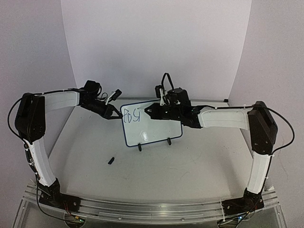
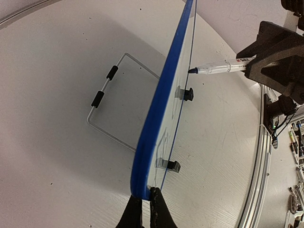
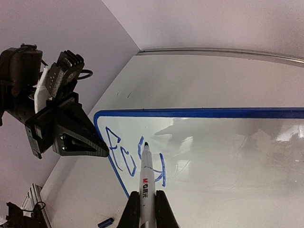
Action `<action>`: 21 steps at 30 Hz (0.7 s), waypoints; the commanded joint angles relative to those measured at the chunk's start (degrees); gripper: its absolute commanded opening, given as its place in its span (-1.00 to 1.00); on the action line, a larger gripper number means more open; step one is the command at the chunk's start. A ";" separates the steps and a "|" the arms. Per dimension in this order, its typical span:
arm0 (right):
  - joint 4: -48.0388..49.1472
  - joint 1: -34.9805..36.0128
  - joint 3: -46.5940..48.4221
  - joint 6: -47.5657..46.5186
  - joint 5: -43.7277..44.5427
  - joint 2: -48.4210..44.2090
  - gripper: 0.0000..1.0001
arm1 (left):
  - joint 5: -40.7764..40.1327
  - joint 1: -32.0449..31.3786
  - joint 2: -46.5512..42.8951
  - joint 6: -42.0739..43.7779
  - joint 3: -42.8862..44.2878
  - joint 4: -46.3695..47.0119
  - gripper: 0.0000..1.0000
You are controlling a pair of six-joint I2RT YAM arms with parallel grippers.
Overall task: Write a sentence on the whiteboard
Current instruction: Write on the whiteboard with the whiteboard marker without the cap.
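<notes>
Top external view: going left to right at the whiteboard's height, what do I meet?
In order: left arm's black elbow → left pincer, clamped on the edge of the whiteboard → blue handwritten strokes → right pincer, holding the marker → right arm's black elbow.

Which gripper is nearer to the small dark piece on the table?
Left. The left gripper pinches the left edge of the whiteboard, almost straight behind the small dark piece; the right gripper, holding a marker, is farther right.
</notes>
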 commanded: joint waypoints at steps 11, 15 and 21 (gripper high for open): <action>-0.59 0.35 2.46 -0.77 3.42 1.26 -1.00 | -2.63 -0.22 -2.75 2.99 1.23 -0.70 -1.00; 1.30 0.34 0.61 -2.10 0.35 -1.37 -1.00 | -2.65 -0.24 -2.80 2.99 1.22 -0.67 -1.00; 3.98 0.28 -4.05 -2.89 -1.65 -6.44 -1.00 | -2.65 -0.22 -2.94 2.97 1.23 -0.70 -1.00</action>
